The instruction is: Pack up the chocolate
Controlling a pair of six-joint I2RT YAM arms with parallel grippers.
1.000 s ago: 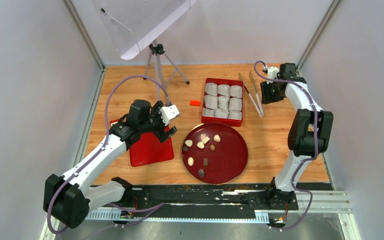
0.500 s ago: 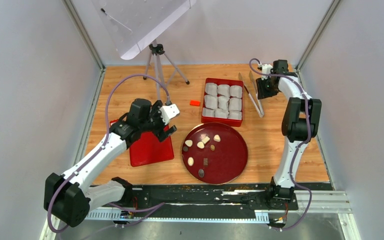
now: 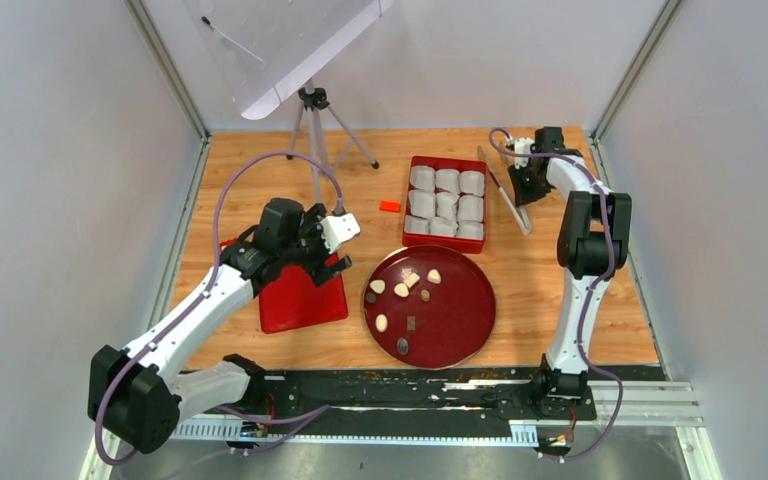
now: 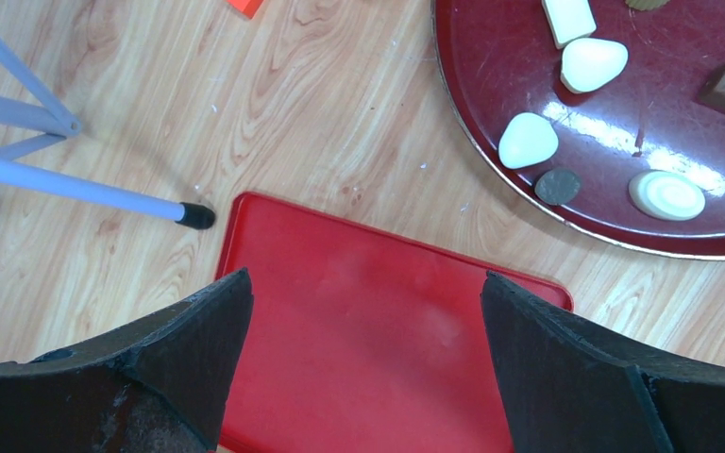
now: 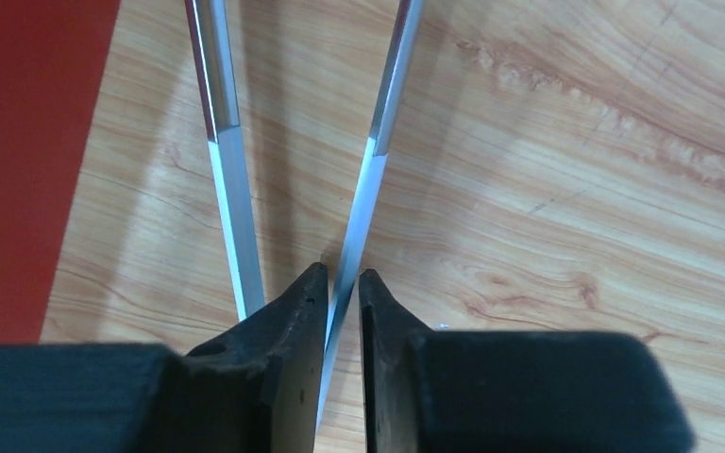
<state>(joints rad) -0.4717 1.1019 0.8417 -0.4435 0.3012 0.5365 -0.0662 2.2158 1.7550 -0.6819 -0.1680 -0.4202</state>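
Chocolate pieces (image 3: pixel 405 290), cream and dark brown, are lying on the dark-red round plate (image 3: pixel 465 335), well apart from the silver metal tongs (image 5: pixel 229 189) at its 1 o'clock. The right gripper (image 5: pixel 342 276) is straddling one tong arm, jaws nearly together, contact unclear. The left gripper (image 4: pixel 363 288) is hovering, jaws spread, over the flat red tray (image 4: pixel 368 377) off the plate's 9 o'clock rim.
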